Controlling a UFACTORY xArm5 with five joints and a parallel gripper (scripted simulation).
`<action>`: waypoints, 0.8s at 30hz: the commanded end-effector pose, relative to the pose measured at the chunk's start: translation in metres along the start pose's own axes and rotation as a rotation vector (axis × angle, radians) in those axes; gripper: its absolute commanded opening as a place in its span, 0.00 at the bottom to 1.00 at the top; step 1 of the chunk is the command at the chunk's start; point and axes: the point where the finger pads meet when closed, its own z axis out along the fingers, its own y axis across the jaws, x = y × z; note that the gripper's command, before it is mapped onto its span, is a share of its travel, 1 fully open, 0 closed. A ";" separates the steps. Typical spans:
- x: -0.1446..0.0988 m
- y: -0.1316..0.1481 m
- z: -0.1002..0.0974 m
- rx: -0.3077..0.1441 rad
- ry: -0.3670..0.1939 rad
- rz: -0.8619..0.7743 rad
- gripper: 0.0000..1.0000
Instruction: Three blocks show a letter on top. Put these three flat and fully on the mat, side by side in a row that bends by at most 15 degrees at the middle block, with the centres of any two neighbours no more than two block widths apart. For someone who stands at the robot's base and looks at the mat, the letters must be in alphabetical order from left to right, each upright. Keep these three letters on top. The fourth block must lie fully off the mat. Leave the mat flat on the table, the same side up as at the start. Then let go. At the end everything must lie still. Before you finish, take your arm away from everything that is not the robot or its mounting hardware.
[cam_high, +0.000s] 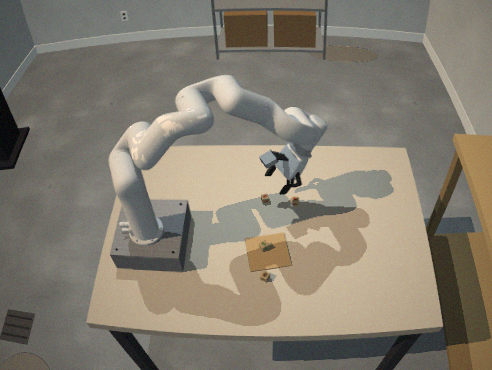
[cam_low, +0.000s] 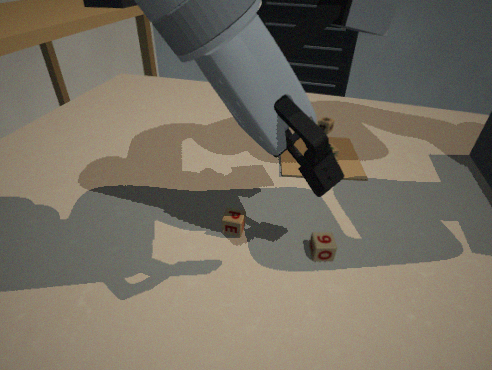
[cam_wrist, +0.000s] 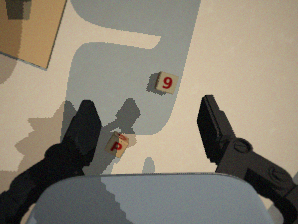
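Note:
My gripper is open and empty, hanging above the table. In the exterior view only one of its fingers shows. A block with a red P on top lies on the bare table, just inside my left finger in the wrist view. A block with a red 9 on top lies beside it, apart. The brown mat lies flat nearer the table's middle. A block with a green mark sits on it. Another block lies just off the mat's edge.
The arm's grey base block stands at the table's left. A wooden bench stands off the table's right side. A shelf with brown boxes stands by the back wall.

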 end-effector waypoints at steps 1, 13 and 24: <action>-0.002 -0.001 -0.005 0.000 -0.006 0.019 1.00; -0.006 -0.005 -0.016 -0.001 -0.018 0.088 1.00; -0.010 -0.010 -0.028 -0.004 -0.031 0.166 1.00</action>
